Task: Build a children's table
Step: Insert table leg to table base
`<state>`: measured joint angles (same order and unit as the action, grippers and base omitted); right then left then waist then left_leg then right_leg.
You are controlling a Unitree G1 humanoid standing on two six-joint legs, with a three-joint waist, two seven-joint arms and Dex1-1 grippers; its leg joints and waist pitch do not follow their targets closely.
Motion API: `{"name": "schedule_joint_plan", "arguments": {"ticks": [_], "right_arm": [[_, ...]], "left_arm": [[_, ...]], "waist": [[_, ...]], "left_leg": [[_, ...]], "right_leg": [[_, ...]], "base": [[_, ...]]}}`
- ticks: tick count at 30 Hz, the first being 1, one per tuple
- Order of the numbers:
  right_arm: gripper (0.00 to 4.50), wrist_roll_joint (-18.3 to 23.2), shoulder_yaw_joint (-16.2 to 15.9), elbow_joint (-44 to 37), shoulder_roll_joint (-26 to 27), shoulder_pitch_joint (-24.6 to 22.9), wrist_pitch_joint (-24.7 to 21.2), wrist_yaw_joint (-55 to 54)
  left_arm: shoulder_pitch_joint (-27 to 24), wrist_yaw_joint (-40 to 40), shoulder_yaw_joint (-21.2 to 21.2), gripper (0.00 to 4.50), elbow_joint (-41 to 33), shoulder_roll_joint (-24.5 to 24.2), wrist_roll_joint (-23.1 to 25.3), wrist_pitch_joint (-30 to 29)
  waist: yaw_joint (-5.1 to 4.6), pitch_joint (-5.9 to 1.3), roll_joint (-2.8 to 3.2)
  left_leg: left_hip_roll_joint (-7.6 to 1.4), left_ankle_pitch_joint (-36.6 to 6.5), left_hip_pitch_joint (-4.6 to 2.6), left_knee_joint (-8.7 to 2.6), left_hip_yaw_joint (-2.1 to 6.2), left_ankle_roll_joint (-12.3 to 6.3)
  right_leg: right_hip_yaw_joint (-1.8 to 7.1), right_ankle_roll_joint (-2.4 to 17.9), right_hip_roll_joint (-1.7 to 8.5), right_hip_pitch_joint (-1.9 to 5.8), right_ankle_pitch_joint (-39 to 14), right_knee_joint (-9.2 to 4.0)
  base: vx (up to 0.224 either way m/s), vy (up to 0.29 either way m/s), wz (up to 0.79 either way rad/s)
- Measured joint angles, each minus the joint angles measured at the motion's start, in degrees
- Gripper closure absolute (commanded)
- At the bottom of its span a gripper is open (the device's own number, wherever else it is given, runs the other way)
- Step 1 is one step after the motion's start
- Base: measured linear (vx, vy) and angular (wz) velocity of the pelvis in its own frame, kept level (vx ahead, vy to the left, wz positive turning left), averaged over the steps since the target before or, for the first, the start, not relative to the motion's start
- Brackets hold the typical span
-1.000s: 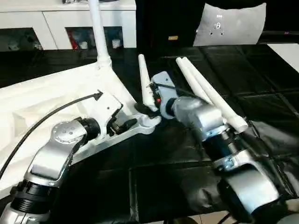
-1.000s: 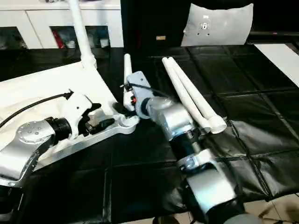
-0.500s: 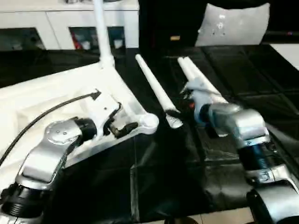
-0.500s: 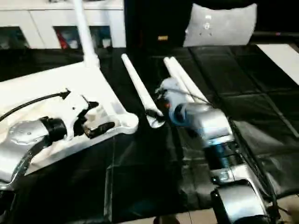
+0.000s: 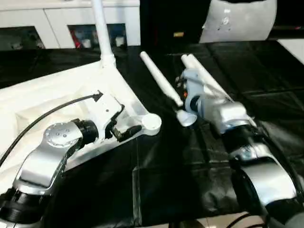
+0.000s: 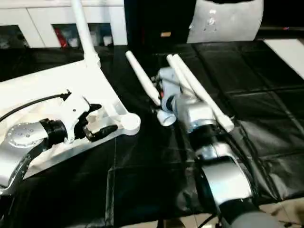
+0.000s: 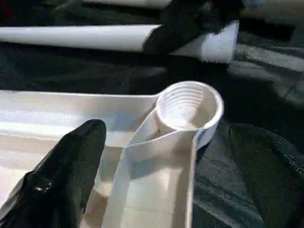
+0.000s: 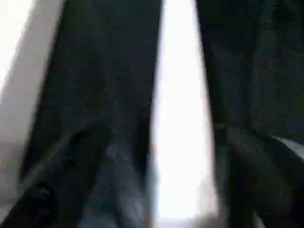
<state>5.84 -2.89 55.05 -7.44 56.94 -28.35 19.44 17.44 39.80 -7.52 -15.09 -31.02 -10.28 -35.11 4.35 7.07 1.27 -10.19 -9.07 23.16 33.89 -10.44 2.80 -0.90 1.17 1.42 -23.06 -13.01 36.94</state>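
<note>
Nearest, toward the work table's (image 5: 156,190) front-left: the left gripper (image 5: 119,131) rests on the inverted table top (image 5: 57,95), its fingers along the rim rib just short of the near corner socket (image 5: 152,122). In the left wrist view one black finger (image 7: 66,166) lies inside the ribbed tray; I can't tell whether the jaws are spread or pinching the rib.

Key relation: the socket is open and empty, threads visible in the left wrist view (image 7: 189,107). The right gripper (image 5: 181,90) is pinching a loose leg (image 5: 161,85) near its thick end, which hangs just beside the socket, on the side toward the table's middle and slightly farther back. The leg's long axis runs away toward the far edge, close to flat, so by my read it needs tipping upright and shifting over the socket mouth. Right arm is the one on it; left looks to be bracing the top.

Beyond: two more legs (image 5: 209,88) lie side by side, partly behind the right wrist. At the top's far corner one leg (image 5: 100,28) is seated upright, its upper end cut off.

Right wrist view is blurred, so the grip contact isn't readable there. The other sockets are hard to make out.
</note>
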Motion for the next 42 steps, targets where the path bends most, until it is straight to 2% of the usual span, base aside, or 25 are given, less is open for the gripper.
{"name": "schedule_joint_plan", "arguments": {"ticks": [4,10,11,14,17,26,28,29,34,39,41,42], "right_arm": [[0.0,-0.98,0.01,4.99,-0.11,2.21,1.49,1.14],[0.0,-1.27,0.09,9.16,-0.55,4.75,0.4,3.05],[0.34,-1.6,-0.1,10.29,-0.79,5.65,-0.45,4.21],[0.38,-4.46,-3.33,14.29,-2.82,8.79,-4.15,10.02],[0.75,-6.28,-4.56,16.19,-4.13,10.19,-6.06,13.73],[1.53,-9.37,-7.09,19.93,-6.06,12.29,-7.66,20.54],[1.61,-9.97,-7.12,20.0,-6.28,12.31,-7.66,20.87],[1.85,-9.98,-7.09,20.02,-6.27,12.33,-7.66,20.86],[2.25,-10.0,-6.51,20.39,-6.42,12.39,-7.66,20.77],[2.53,-9.98,-5.87,20.79,-6.42,12.37,-7.11,20.64],[2.56,-9.14,-3.63,20.93,-6.45,12.03,-5.12,19.64],[2.57,-7.5,-1.42,20.84,-6.49,11.36,-2.38,19.13]], "left_arm": [[-0.1,0.04,-0.04,0.03,-0.42,-0.42,-0.14,-0.12],[-0.22,0.73,-0.04,0.03,-0.46,-0.65,-0.22,-0.9],[-0.23,1.0,-0.04,0.0,-0.53,-0.87,-0.34,-1.11],[-0.24,2.16,-0.04,0.0,-1.71,-2.31,-1.27,-1.66],[-0.25,2.96,-0.04,0.0,-1.72,-2.72,-1.33,-1.87],[0.15,5.29,-0.04,0.0,-1.67,-3.45,-3.38,-2.51],[0.24,5.62,-0.04,0.0,-1.67,-3.64,-3.55,-2.62],[0.29,5.7,-0.06,0.0,-1.67,-3.74,-3.56,-2.78],[0.3,6.1,-0.15,0.0,-1.69,-4.03,-3.62,-3.4],[0.28,5.86,-0.06,0.0,-1.74,-3.92,-4.51,-3.47],[0.27,5.5,0.1,0.0,-1.74,-3.66,-4.61,-3.42],[0.2,4.98,0.23,0.0,-1.74,-3.33,-4.54,-3.21]], "waist": [[-0.24,0.01,0.01],[-0.31,0.01,0.01],[-0.31,0.01,0.01],[-0.05,0.01,0.02],[0.16,0.01,0.02],[0.74,0.04,0.07],[0.69,0.04,0.07],[0.67,0.04,0.07],[0.72,0.03,0.08],[0.75,-0.06,0.25],[0.76,-0.04,0.44],[0.79,-0.08,0.68]], "left_leg": [[-0.02,0.0,-0.11,0.0,0.01,0.01],[-0.01,0.0,-0.13,0.01,0.01,0.01],[-0.01,0.0,-0.13,0.02,0.01,0.01],[-0.01,0.0,-0.09,0.02,0.01,0.0],[-0.02,-0.01,-0.06,0.02,0.0,-0.01],[-0.04,-0.01,-0.02,0.04,0.0,-0.01],[-0.04,-0.01,-0.01,0.05,-0.01,-0.01],[-0.05,-0.01,-0.01,0.05,-0.01,-0.01],[-0.06,0.0,-0.01,0.1,-0.01,-0.01],[-0.08,-0.04,0.03,0.28,0.0,-0.07],[-0.09,-0.06,0.07,0.38,0.0,-0.11],[-0.1,-0.08,0.12,0.43,0.0,-0.13]], "right_leg": [[-0.01,0.01,-0.01,0.06,0.0,0.06],[0.0,0.04,0.0,0.1,0.01,0.06],[-0.01,0.04,0.0,0.1,0.01,0.05],[-0.03,0.07,0.0,0.09,-0.01,0.04],[-0.02,0.09,0.0,0.06,-0.02,0.03],[-0.03,0.1,-0.01,0.01,-0.02,0.07],[-0.03,0.1,-0.01,0.01,-0.02,0.07],[-0.03,0.09,-0.01,0.0,-0.02,0.07],[-0.04,0.09,-0.01,0.01,-0.02,0.1],[-0.04,0.1,-0.01,0.02,-0.01,0.16],[-0.04,0.11,-0.01,0.02,0.0,0.19],[-0.04,0.12,-0.01,0.02,0.01,0.18]], "base": [[0.0,0.0,0.0],[0.0,0.0,0.0],[0.0,0.0,0.0],[0.0,0.0,0.0],[0.0,0.0,0.0],[0.0,0.0,0.0],[0.0,0.0,0.0],[0.0,0.0,0.0],[0.0,0.0,0.0],[0.0,0.0,0.0],[0.0,0.0,0.0],[0.0,0.0,0.0]]}}
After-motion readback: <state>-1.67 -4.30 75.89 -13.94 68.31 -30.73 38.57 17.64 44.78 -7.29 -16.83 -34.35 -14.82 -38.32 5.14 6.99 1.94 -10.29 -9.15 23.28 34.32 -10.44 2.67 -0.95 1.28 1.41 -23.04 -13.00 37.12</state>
